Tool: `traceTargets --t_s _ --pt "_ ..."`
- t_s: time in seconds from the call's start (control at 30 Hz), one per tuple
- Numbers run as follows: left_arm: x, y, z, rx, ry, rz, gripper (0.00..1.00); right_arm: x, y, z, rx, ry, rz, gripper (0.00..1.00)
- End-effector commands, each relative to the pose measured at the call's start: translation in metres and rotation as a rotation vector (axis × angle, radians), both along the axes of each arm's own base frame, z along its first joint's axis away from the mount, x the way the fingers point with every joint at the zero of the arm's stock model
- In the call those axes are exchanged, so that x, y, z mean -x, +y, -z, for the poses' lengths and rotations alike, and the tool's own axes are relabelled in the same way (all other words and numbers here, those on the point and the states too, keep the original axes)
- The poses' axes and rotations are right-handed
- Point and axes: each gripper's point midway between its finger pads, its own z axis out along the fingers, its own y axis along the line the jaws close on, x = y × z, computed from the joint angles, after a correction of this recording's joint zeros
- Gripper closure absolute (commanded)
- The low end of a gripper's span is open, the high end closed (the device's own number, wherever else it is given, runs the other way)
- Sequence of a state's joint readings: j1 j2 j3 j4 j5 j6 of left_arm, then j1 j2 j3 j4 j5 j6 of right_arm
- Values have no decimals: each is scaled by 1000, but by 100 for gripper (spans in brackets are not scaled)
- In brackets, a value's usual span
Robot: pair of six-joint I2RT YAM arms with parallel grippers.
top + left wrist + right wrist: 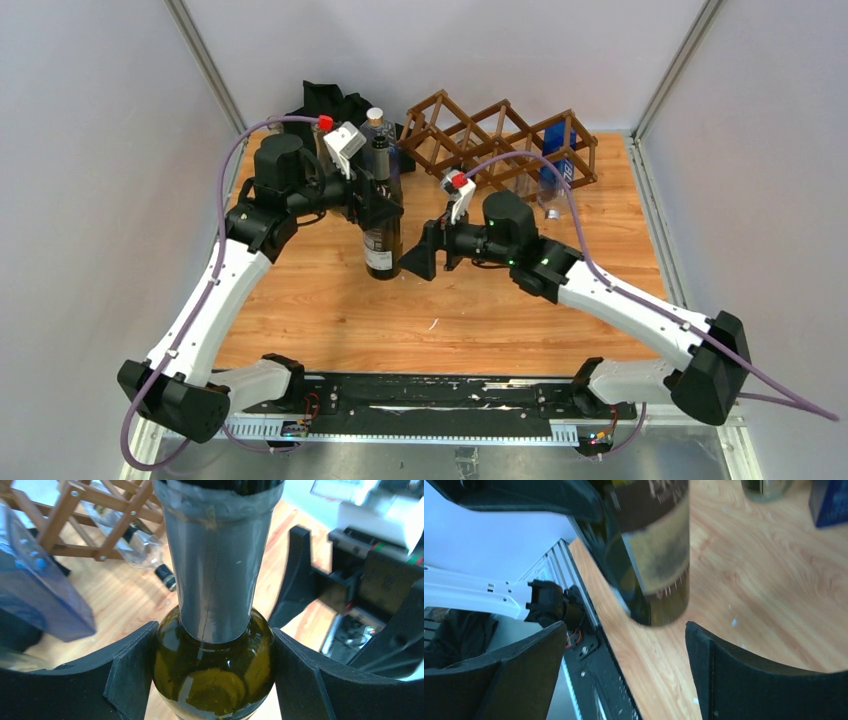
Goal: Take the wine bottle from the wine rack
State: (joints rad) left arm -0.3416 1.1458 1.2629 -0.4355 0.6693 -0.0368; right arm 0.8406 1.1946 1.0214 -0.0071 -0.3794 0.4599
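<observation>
We see the right gripper (420, 262) wide open and empty, just at 3 o'clock of the base of the wine bottle (382, 250). The left gripper (380, 198) is clamped on the bottle's shoulder, below the grey-foiled neck, holding it upright over the table (500, 310). At 1 o'clock beyond the bottle, apart from it, stands the wine rack (485, 135).

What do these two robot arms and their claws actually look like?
The left arm and right arm have white link shells joined by chunky black joint housings. A purple cable runs along each, and a red cap tops a small white block at each wrist. The left gripper and right gripper have matte black, curved fingers.
</observation>
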Motion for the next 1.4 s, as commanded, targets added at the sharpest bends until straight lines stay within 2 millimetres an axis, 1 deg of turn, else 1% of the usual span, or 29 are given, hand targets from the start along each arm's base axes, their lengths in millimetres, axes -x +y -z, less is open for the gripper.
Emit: traceTargets --t_s 0.0,0.1,0.17,0.27,0.33,0.4,0.47,0.53,0.57,0.6,0.63,0.67,0.7,0.73,0.77,0.97,1.03,1.1,1.17,1.23,1.27,1.3,1.33,1.37 --pt "18 -8 -53 163 -43 79 100 -14 30 -42 -140 -246 19 8" --pt "23 -7 -60 188 -48 79 100 -19 46 -41 -145 -285 41 8" --pt "26 -6 -61 200 -42 79 100 -22 57 -43 -163 -305 52 8" --pt "27 -5 -62 216 -31 72 100 -19 74 -46 -205 -332 41 8" --pt "29 -4 -65 224 -35 66 100 -17 82 -43 -202 -346 37 7" --pt "30 -2 -66 230 -35 60 100 -18 86 -38 -188 -361 53 8" --pt "32 0 -66 233 -33 53 100 -17 87 -36 -192 -380 56 23" --pt "32 2 -64 231 -32 47 100 -17 84 -35 -185 -401 68 41" --pt "32 3 -63 227 -32 38 92 -18 82 -33 -174 -407 76 52" --pt "30 4 -62 224 -26 21 73 -19 80 -32 -157 -412 79 64" --pt "27 7 -60 218 -21 -6 51 -19 79 -31 -141 -419 78 79" --pt "24 9 -59 215 -17 -31 28 -19 79 -29 -122 -426 72 92" --pt "21 11 -59 210 -18 -53 9 -18 78 -28 -105 -434 68 98" --pt "18 14 -60 208 -29 -78 1 -18 78 -27 -89 -443 64 100" --pt "15 16 -61 208 -38 -92 0 -17 78 -26 -74 -454 62 100" --pt "13 16 -70 274 -4 -61 1 -11 77 -19 -46 -469 47 100" --pt "14 15 -68 275 -1 -48 5 -11 77 -20 -52 -465 49 100" --pt "14 14 -63 275 22 -38 15 -10 78 -21 -54 -465 46 100" --pt "13 15 -61 282 40 -33 28 -10 79 -21 -53 -465 43 100" --pt "10 18 -62 286 40 -36 46 -10 78 -20 -47 -459 43 100" --pt "8 19 -62 282 34 -39 58 -10 78 -19 -46 -457 44 100" --pt "6 21 -61 268 22 -47 70 -11 78 -17 -42 -451 48 94" --pt "4 23 -59 254 24 -58 84 -12 77 -16 -38 -446 55 80" --pt "-1 26 -55 228 17 -80 94 -13 75 -15 -36 -435 70 67"
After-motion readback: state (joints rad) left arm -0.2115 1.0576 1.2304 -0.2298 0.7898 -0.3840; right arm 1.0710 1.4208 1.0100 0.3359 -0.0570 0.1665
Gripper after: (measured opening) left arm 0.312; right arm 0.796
